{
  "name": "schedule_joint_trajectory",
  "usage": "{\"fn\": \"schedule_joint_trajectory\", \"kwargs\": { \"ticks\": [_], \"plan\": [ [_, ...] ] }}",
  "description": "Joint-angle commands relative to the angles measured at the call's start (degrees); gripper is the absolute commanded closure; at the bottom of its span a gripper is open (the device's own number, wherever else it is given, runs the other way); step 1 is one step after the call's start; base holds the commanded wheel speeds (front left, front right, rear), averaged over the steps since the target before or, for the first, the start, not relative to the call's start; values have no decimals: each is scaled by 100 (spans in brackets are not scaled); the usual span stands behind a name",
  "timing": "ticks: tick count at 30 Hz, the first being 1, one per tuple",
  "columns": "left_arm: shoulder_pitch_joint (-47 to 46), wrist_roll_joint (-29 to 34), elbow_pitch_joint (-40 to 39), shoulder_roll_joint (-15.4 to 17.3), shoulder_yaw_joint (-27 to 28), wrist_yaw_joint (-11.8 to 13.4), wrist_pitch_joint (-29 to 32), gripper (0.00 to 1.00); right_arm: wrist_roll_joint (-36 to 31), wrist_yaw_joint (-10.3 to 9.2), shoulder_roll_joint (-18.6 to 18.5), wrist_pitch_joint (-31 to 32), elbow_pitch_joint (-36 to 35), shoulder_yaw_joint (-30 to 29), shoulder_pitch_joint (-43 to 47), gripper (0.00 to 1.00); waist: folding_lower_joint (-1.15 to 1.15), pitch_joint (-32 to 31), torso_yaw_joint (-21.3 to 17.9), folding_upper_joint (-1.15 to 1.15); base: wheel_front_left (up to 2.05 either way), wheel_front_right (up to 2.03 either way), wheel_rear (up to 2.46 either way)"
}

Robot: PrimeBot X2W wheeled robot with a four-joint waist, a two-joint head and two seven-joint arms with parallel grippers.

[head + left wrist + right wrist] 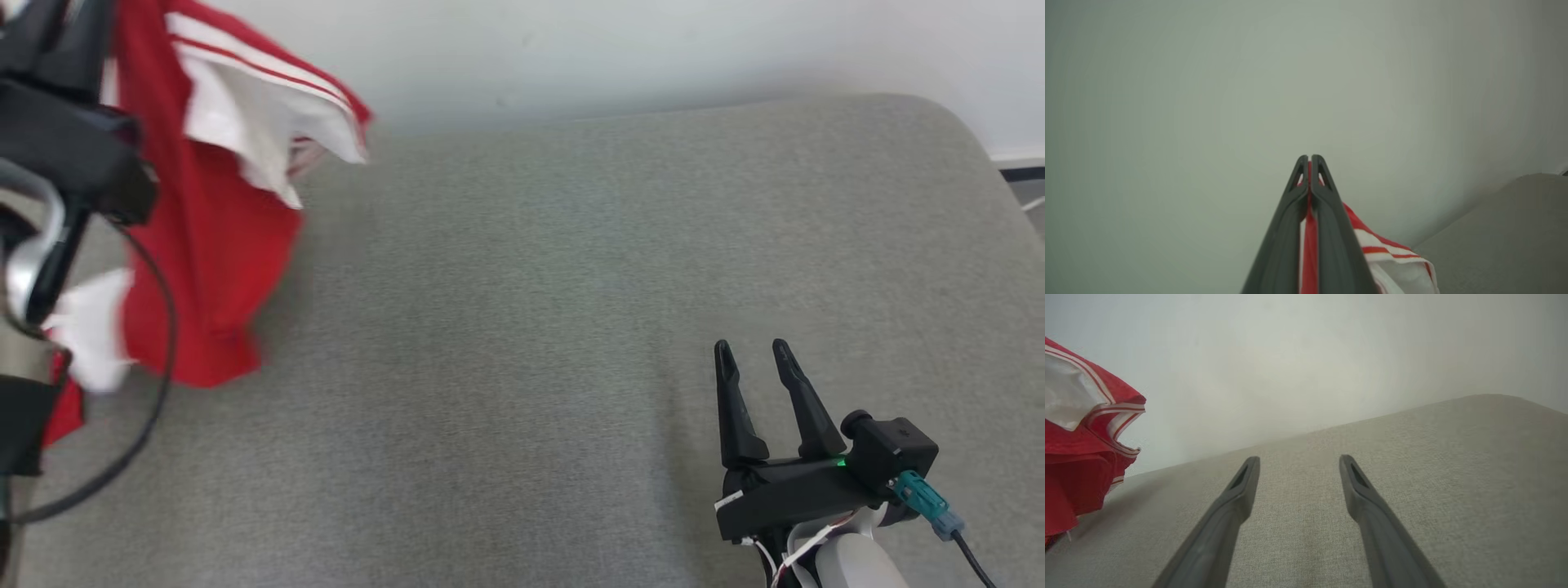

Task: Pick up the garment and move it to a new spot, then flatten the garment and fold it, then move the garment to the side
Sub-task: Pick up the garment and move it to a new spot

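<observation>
While my left gripper (1309,158) pinches the red-white garment (214,269), it hangs blurred at 10 o'clock, top cut off | right gripper (753,349) at 5 o'clock, jaws apart, empty | grey cushion (571,343) beneath.

garment (212,245) motion-blurred, cut off at left

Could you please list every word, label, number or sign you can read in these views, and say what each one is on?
None can be read.
The red garment, held in the left end effector, shows white stripes but no lettering.
The right end effector bears no legible marking.
</observation>
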Motion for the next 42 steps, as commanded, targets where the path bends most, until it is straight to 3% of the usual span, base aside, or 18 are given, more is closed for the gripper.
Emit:
{"fn": "schedule_joint_trajectory", "kwargs": {
  "ticks": [1, 8, 17, 25, 35, 36, 37, 38, 42],
  "plan": [
    [140, -74, -315, -52, -128, -15, 140, 100, 42, 6, -6, -8, -19, -22, 64, 0, 0, 20, -241, 0, 0, 0, 0],
    [308, -257, -1213, -496, -666, -18, 532, 100, 138, 6, -3, -8, -56, -42, 28, 0, 0, 145, -661, 0, 0, 0, 0],
    [103, -407, -1099, -1191, -1159, 45, 490, 100, 197, 6, -3, -8, -63, -41, -34, 0, 0, 273, -886, 0, 0, 0, 0],
    [965, -635, -226, -1463, -1387, 96, 100, 100, 212, 6, -3, -8, -45, -36, 14, 0, 0, 335, -904, 0, 0, 0, 0],
    [1781, -686, 1250, -1982, -2106, 41, -982, 100, 40, 6, -5, -8, 37, 4, -76, 0, 0, 368, -768, 0, 0, 0, 0],
    [1798, -662, 1339, -2010, -2187, 34, -1083, 75, 32, 6, -6, -8, 42, 8, -74, 0, 0, 356, -757, 0, 0, 0, 0],
    [1820, -650, 1444, -2043, -2269, 27, -1165, 30, 24, 6, -5, -8, 50, 10, -65, 0, 0, 340, -741, 0, 0, 0, 0],
    [1844, -677, 1505, -2068, -2323, 22, -1240, 0, 14, 6, -4, -8, 55, 12, -51, 0, 0, 322, -725, 0, 0, 0, 0],
    [1915, -849, 1668, -2122, -2529, 13, -1451, 0, -31, 6, -4, -8, 88, -35, 62, 0, 0, 216, -615, 0, 0, 0, 0]
  ]
}}
